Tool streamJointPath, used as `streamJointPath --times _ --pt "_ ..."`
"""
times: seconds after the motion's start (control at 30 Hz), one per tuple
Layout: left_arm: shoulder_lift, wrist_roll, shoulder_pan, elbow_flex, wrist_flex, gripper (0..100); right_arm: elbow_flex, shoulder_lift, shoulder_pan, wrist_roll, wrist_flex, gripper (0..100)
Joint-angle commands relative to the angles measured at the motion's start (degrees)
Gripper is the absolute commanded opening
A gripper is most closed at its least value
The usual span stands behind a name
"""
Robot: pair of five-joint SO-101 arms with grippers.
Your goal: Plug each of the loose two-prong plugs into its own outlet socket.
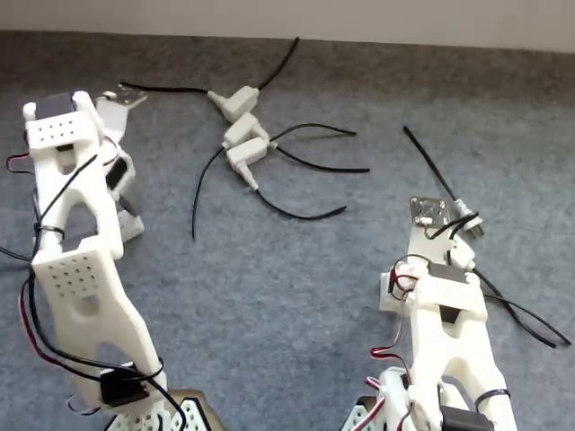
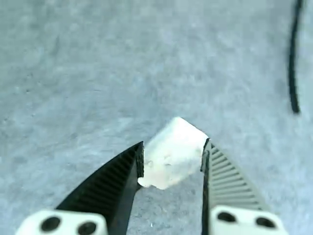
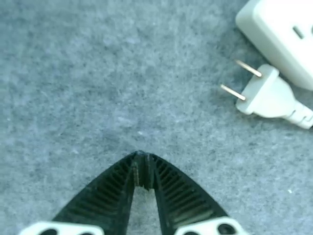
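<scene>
My left tool [image 2: 173,147] is part open, with a white block [image 2: 172,164] between its tips; I cannot tell whether it is a plug or a socket body. My right tool [image 3: 143,156] is pressed together, empty, close over the desk [image 3: 88,68]. 1 loose two-prong plug [image 3: 266,93] lies ahead of it and off to one side, prongs bare, just beside an outlet socket [image 3: 281,29]. I judge the plug wants gripping across its flat body, prongs level with the slots. The left arm [image 1: 76,269] reaches forward, its tool low. The right arm [image 1: 445,314] stretches forward, low.

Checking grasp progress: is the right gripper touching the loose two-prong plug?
Apart. The right wrist view shows bare grey surface between the shut right gripper and the plug.
</scene>
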Motion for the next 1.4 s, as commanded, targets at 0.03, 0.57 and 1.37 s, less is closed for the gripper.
streamJointPath --times 0.03,0.57,1.37 --pt "-4.26 -7.65 -0.22 8.92 -1.23 21 -0.22 -1.45 0.31 -0.26 -0.4 0.6" --pt "1.36 -13.1 -3.21 13.32 -11.6 21 -0.22 -1.45 0.4 -0.26 -0.4 0.6" --pt "-22.02 -10.11 8.84 18.51 2.02 1 -0.22 -1.45 0.48 -0.26 -0.66 0.6"
